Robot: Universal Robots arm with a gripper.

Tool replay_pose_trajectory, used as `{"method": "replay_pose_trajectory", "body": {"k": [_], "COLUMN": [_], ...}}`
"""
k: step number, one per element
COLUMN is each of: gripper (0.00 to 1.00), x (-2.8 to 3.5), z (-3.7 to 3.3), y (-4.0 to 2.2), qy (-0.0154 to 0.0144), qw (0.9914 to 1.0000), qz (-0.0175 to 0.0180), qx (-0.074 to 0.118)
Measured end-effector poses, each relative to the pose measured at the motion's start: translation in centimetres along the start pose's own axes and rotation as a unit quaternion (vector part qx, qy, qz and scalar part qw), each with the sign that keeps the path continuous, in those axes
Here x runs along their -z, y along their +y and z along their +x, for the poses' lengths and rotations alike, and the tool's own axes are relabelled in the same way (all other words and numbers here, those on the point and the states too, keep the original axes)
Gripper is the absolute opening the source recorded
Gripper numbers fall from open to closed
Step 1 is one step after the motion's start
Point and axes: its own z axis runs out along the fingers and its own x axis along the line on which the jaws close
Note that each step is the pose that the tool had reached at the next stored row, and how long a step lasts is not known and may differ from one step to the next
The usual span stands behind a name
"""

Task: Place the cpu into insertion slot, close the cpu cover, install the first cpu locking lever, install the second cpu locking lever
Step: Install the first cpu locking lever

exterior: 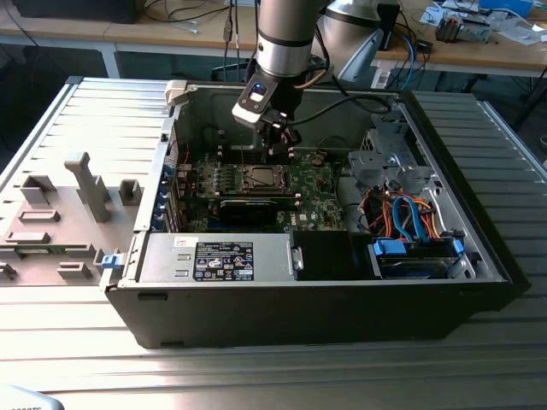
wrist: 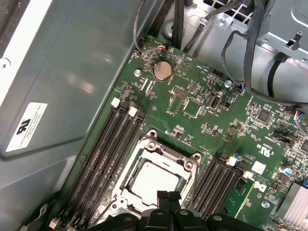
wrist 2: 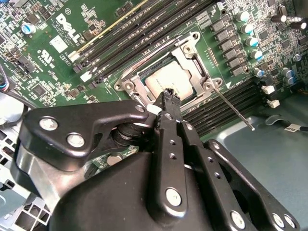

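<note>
Cpu (wrist: 153,179) sits in the insertion slot (wrist 2: 129,85), framed by the lowered cpu cover (wrist: 188,166); the gripper (wrist: 168,195), pinched together and empty, hovers just above.

A white sticker (wrist: 26,126) on the case wall (wrist: 86,57) and a black label (exterior: 224,260) on the power supply (exterior: 273,256) carry print.
</note>
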Motion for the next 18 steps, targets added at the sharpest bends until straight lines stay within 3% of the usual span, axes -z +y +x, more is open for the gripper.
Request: {"method": "replay_pose_trajectory", "body": {"k": [18], "gripper": [0.11], "x": [0.00], "z": [0.00], "y": [0.00], "qy": [-0.0005], "qw": [0.99990], "qz": [0.0001], "qx": [0.014]}}
